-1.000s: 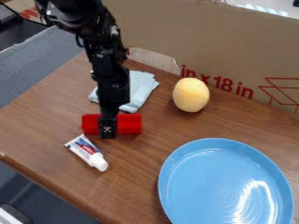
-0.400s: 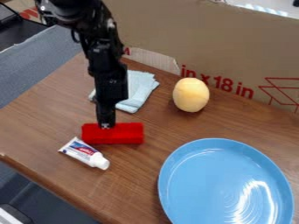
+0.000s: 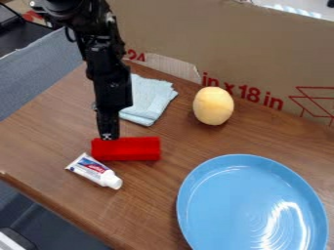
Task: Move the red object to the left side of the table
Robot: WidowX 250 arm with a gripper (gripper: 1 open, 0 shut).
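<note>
The red object lies on the table, just beside the toothpaste tube, on the side toward the blue plate. From the end effector it sits just below in view, a little plateward; whether they touch, or how the fingers stand, I can't tell. Its long axis runs from tube side to plate side. Bare wood beyond the tube, toward the table's edge, looks roomy enough.
</note>
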